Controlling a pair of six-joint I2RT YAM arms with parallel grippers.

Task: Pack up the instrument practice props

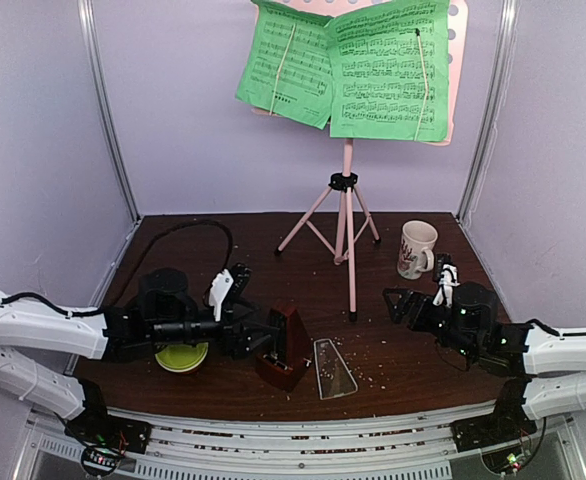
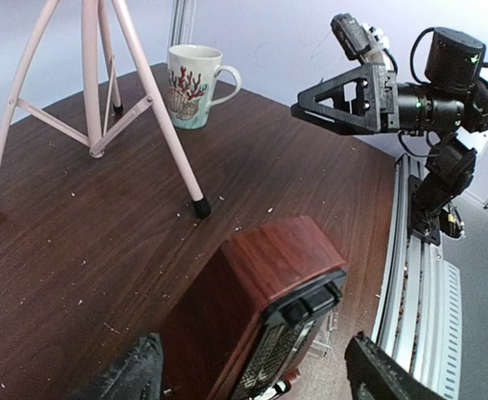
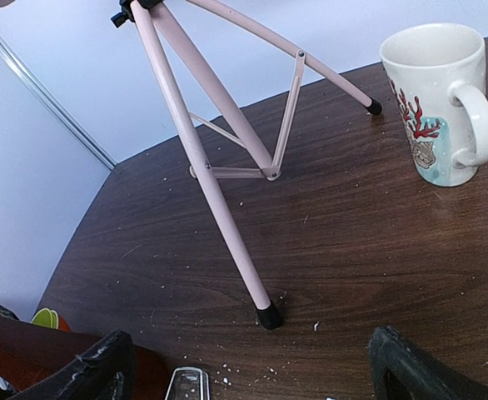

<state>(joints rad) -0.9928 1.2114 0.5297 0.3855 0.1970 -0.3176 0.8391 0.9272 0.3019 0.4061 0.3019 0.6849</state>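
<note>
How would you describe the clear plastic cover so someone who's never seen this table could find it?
Find the pink music stand on the dark table and follow its nearest leg toward the front edge. There, right of the dark red metronome, the clear plastic cover lies flat. It is the only see-through thing, a tapered shell.

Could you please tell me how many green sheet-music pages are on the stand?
2: left page and right page on the pink desk; more may hide behind.

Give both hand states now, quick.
Left hand: open, fingers either side of the metronome, not gripping it.
Right hand: open, holding nothing.
</note>
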